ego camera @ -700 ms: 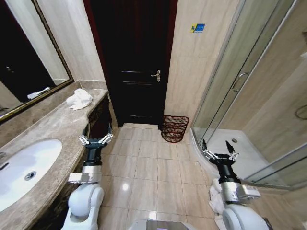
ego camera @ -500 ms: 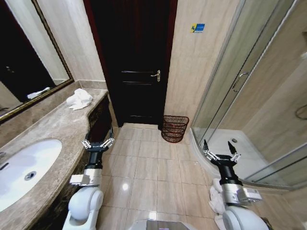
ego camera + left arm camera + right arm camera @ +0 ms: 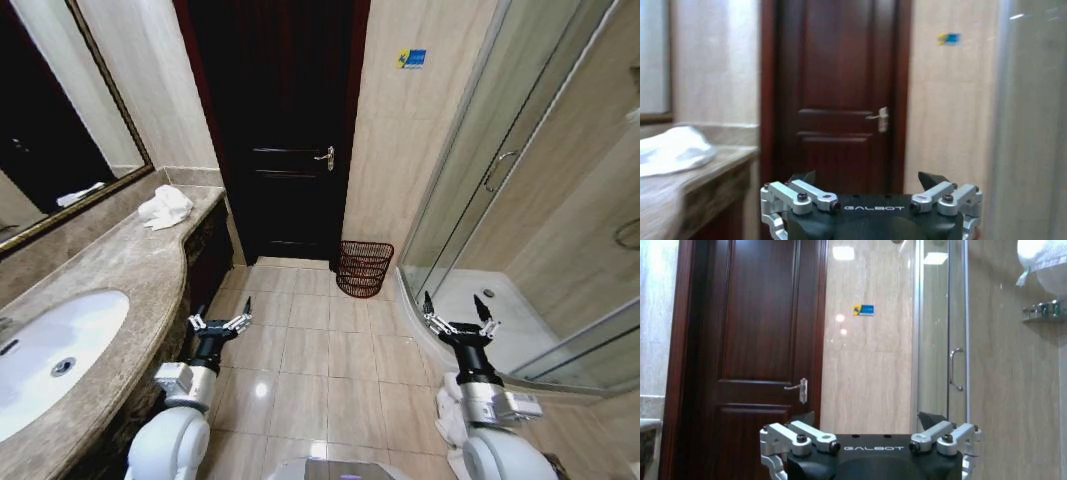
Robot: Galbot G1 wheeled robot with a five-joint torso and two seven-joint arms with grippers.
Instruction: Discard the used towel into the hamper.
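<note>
Bathroom floor | hamper (image 3: 364, 268) by door, well beyond both spread claws (image 3: 219, 324) (image 3: 459, 318)

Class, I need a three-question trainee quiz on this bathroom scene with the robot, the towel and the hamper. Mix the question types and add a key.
1. True or false: the white towel already lies inside the hamper.
2. Where does the hamper stand? A) on the counter B) on the floor beside the door C) in the shower
3. Fill in: both the left gripper and the right gripper are ____ and hold nothing.

Key: 1 false, it rests on the marble counter; 2 B; 3 open.
</note>
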